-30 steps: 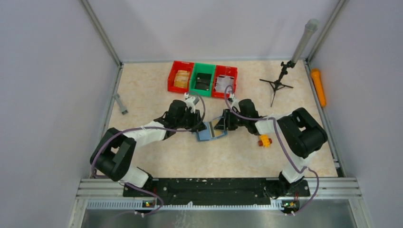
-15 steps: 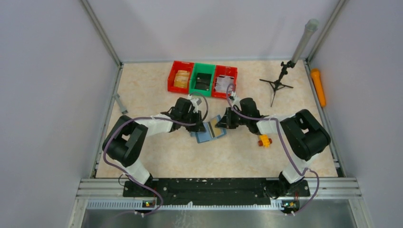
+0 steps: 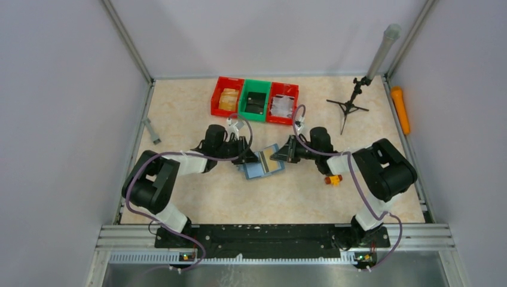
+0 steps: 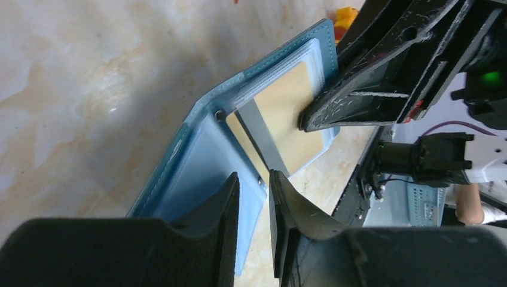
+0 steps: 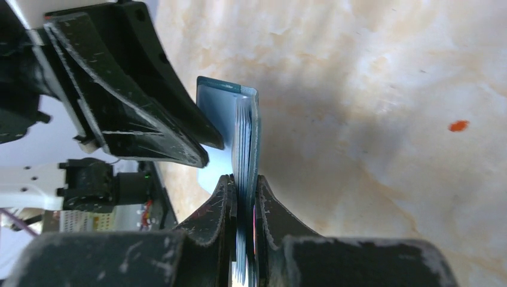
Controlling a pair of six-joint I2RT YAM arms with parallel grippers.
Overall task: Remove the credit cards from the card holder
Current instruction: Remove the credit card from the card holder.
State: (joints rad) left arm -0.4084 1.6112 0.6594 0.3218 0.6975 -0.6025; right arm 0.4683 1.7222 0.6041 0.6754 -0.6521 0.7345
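Mid-bench (image 3: 197, 113), the teal card holder (image 3: 263, 162) stands half open. The right gripper (image 5: 244, 184) has its jaws clamped on the raised flap. The left gripper (image 4: 252, 185), jaws narrow, meets the flat half, its grip unclear. The stitched cover looks light and floppy. A stiff, slick tan credit card (image 4: 287, 113) in clear sleeves is probably best pinched at an exposed edge.

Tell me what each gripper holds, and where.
Right gripper: the card holder, pinched at its raised flap's edge. Left gripper: at the flat flap; grip unclear.

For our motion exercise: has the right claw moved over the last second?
Yes. The right claw has risen slightly, shut on the teal folding card holder.
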